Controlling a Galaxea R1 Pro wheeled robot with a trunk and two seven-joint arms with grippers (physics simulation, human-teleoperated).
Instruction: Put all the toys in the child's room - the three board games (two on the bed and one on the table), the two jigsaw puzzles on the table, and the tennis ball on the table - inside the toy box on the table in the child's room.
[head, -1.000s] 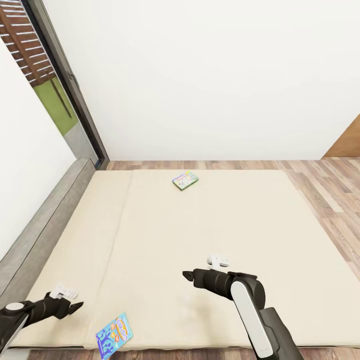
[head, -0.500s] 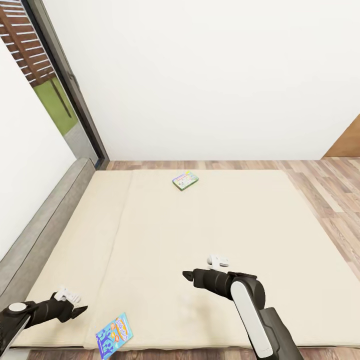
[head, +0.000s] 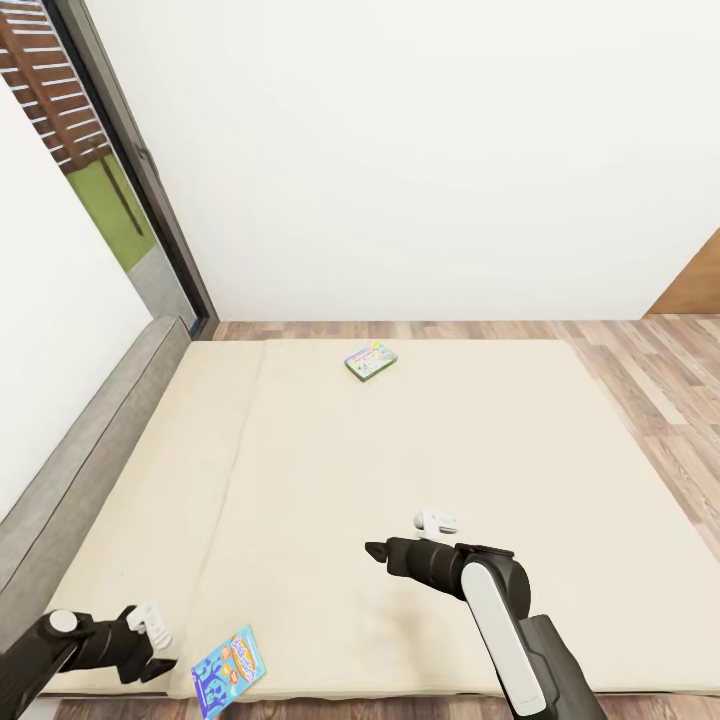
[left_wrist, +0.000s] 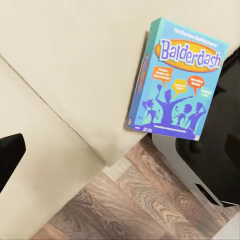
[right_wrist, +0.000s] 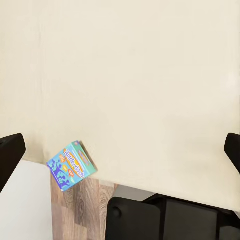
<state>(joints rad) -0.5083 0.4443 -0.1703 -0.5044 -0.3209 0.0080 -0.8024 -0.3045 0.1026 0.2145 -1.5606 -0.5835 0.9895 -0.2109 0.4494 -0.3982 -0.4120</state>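
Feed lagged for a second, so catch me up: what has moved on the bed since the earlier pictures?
The left tool dropped toward the bed's near edge and edged closer to the blue board game, not yet touching it. Nothing was grasped or released. The right tool, blue game and green board game stayed where they were.

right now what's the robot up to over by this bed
It faces the bed, where two board games lie. The left gripper hangs low beside the blue board game, which overhangs the mattress's near edge, and has not touched it. The right gripper hovers empty and open above mid-mattress. The green board game rests flat near the far edge, well away from both arms. Nothing is held yet.
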